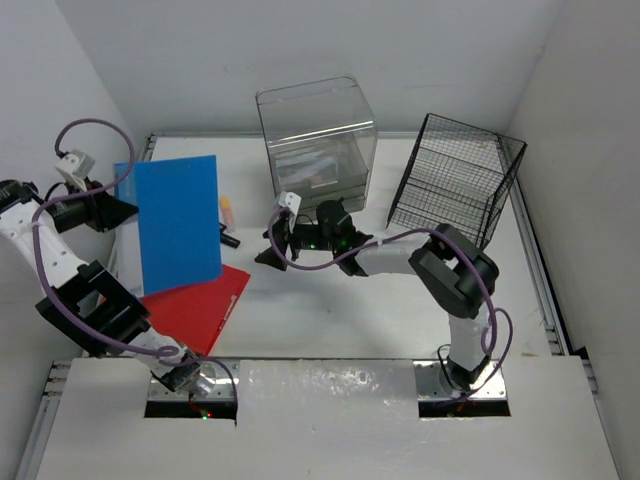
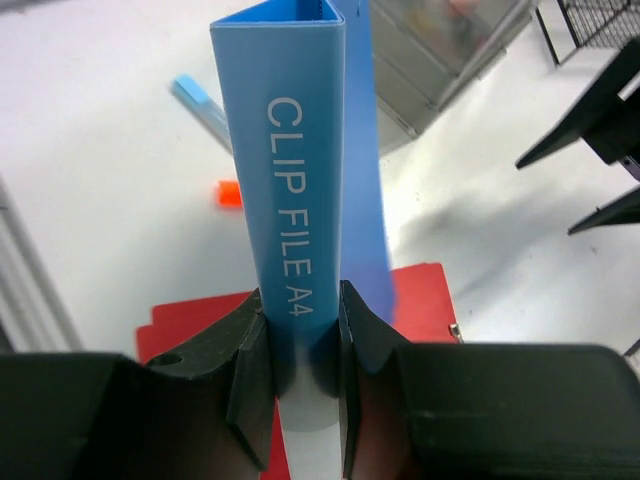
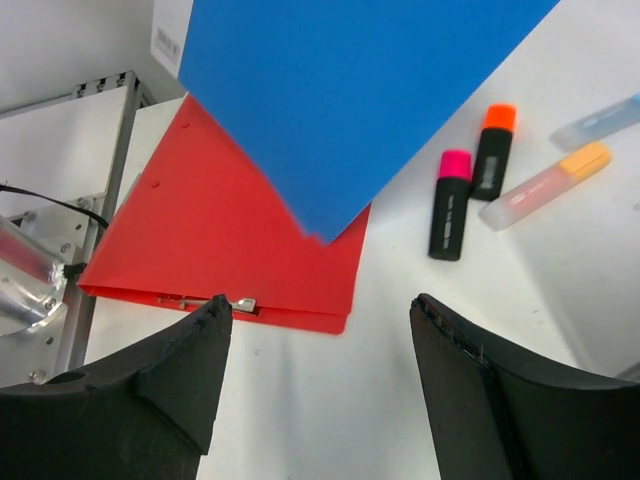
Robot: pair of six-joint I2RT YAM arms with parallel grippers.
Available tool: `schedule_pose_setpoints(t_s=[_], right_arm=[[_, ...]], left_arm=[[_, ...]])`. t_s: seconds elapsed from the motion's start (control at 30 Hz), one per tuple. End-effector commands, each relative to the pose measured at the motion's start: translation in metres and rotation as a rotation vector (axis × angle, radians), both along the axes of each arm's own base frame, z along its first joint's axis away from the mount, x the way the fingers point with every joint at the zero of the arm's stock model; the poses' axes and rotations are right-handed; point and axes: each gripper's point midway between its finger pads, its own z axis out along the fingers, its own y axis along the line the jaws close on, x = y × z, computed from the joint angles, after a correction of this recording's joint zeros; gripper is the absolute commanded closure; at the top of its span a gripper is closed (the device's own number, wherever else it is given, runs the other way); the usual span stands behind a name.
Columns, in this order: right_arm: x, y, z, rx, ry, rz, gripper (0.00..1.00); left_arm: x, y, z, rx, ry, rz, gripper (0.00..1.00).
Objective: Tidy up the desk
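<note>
Desk look: a flat white rectangular desk (image 1: 330, 320) is seen, framed by thin grey metal rails (image 1: 545, 295) at its edges.
Desk place: it is spread beneath both arms and is closed in by white walls on the left, right and far sides.
Desk axis: it is laid level; its long sides appear to run left to right, parallel to the row of arm bases.
Far side: a clear drawer box (image 1: 318, 140) and a black wire rack (image 1: 455, 180) are stood there.
Near left: a red folder (image 1: 205, 305) is laid flat, with highlighters (image 3: 450, 205) just beside it.
Left gripper (image 2: 300, 330): it is pinched on the spine of a blue clip file (image 2: 290, 180), which is held upright above the red folder.
Right gripper (image 3: 320, 310): it is spread wide, with nothing between the fingers.
</note>
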Motion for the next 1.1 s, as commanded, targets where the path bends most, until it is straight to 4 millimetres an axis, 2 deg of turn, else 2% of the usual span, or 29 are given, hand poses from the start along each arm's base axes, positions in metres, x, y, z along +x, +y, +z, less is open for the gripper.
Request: schedule_pose_setpoints(t_s=[0.0,0.03,0.1,0.13,0.2,0.23,0.3,0.33,0.37,0.43,0.47,0.5,0.53,0.57,0.6,0.73,0.83,0.87,0.93,1.0,1.07], right_arm=[[0.001,-0.007,0.014,-0.046,-0.076,-0.007,0.30],[0.000,-0.008,0.023,-0.040,-0.081,-0.008,0.30],[0.001,-0.012,0.027,-0.073,-0.057,-0.008,0.30],[0.002,-0.015,0.035,-0.081,-0.052,-0.007,0.29],[0.006,-0.022,0.044,-0.135,-0.024,-0.002,0.26],[0.012,-0.021,0.060,-0.137,-0.041,-0.005,0.24],[0.014,-0.035,0.067,-0.204,-0.049,-0.012,0.21],[0.015,-0.042,0.080,-0.227,-0.092,-0.011,0.20],[0.021,-0.047,0.086,-0.241,-0.110,-0.039,0.20],[0.027,-0.053,0.106,-0.236,-0.155,-0.064,0.19],[0.026,-0.059,0.116,-0.236,-0.162,-0.078,0.18],[0.031,-0.065,0.124,-0.229,-0.173,-0.101,0.17],[0.035,-0.067,0.137,-0.213,-0.189,-0.117,0.17],[0.040,-0.073,0.144,-0.207,-0.194,-0.137,0.17],[0.043,-0.079,0.157,-0.194,-0.212,-0.158,0.17],[0.060,-0.098,0.196,-0.179,-0.256,-0.235,0.17],[0.072,-0.118,0.220,-0.150,-0.262,-0.275,0.17],[0.080,-0.130,0.225,-0.138,-0.263,-0.295,0.17],[0.082,-0.141,0.246,-0.082,-0.275,-0.293,0.17],[0.092,-0.164,0.263,-0.049,-0.293,-0.318,0.16],[0.097,-0.184,0.278,-0.036,-0.317,-0.338,0.15]], left_arm=[[0.007,-0.004,0.048,-0.003,-0.088,0.019,1.00],[0.009,-0.003,0.063,0.014,-0.117,0.022,1.00],[0.011,-0.003,0.082,-0.006,-0.128,0.041,1.00],[0.013,-0.003,0.097,0.010,-0.160,0.045,1.00],[0.016,-0.001,0.122,0.006,-0.194,0.075,1.00],[0.017,-0.001,0.135,0.028,-0.223,0.087,1.00],[0.017,-0.002,0.163,0.055,-0.285,0.117,1.00],[0.019,-0.001,0.178,0.101,-0.344,0.118,1.00],[0.012,-0.009,0.193,0.126,-0.387,0.119,1.00],[0.007,-0.018,0.209,0.086,-0.411,0.130,1.00],[0.002,-0.026,0.235,0.161,-0.515,0.116,1.00],[-0.001,-0.034,0.236,0.068,-0.486,0.127,1.00],[-0.005,-0.039,0.247,0.071,-0.524,0.120,1.00],[-0.014,-0.052,0.274,0.080,-0.598,0.108,1.00],[-0.020,-0.060,0.287,0.100,-0.631,0.091,1.00],[-0.031,-0.075,0.327,0.135,-0.721,0.063,1.00],[-0.036,-0.089,0.345,0.118,-0.763,0.029,1.00],[-0.038,-0.095,0.349,0.080,-0.752,0.017,1.00],[-0.039,-0.107,0.356,0.061,-0.784,-0.032,1.00],[-0.038,-0.119,0.363,0.007,-0.782,-0.070,1.00],[-0.027,-0.137,0.361,-0.069,-0.744,-0.155,1.00]])
